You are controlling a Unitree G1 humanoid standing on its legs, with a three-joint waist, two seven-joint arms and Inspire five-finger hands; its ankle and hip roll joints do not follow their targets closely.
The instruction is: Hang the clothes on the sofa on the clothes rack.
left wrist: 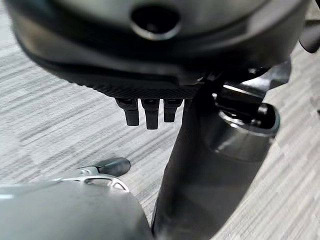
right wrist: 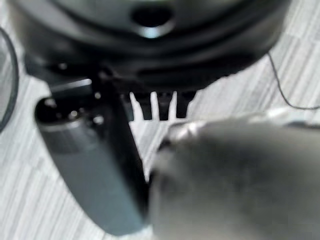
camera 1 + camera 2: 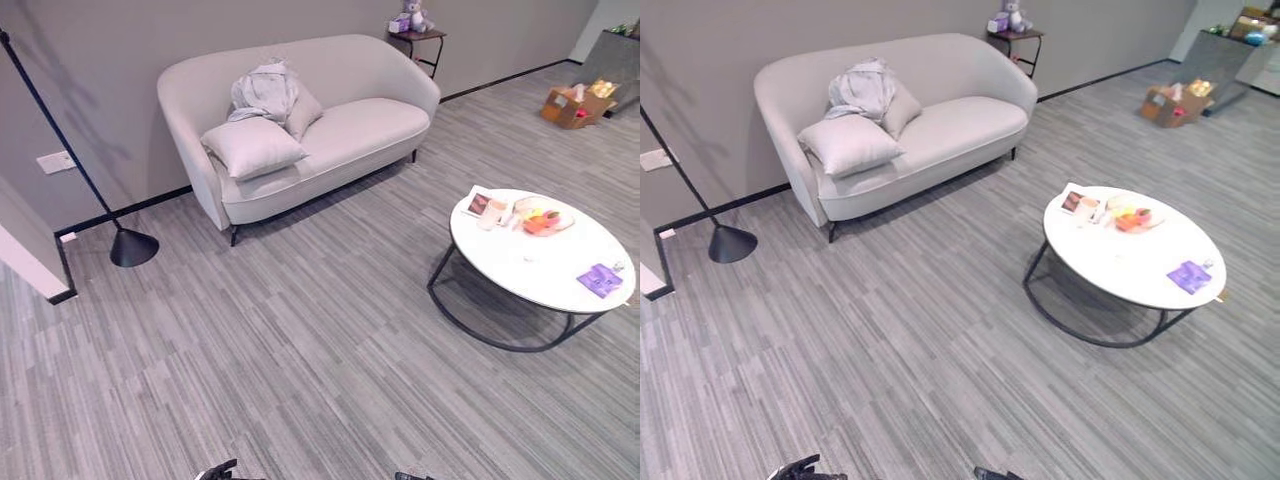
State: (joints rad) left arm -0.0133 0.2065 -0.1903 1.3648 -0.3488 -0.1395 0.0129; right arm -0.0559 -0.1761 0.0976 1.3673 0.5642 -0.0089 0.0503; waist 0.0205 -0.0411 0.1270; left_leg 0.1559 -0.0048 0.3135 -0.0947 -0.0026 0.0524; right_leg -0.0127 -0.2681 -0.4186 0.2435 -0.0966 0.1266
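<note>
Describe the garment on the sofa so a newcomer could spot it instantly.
Start at the pale sofa against the grey wall. Look to its left end, where two cushions sit; the crumpled light grey garment is heaped on top of the rear cushion, against the backrest. Unlike the smooth, plump front cushion below it, it is wrinkled and shapeless.

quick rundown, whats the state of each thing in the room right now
crumpled light grey garment: heaped on the sofa back, not hung
beige two-seat sofa: right seat bare
beige square cushion: lying on the left seat
round white coffee table: holding small items
brown cardboard box: open
left hand: open, idle
right hand: open, idle
</note>
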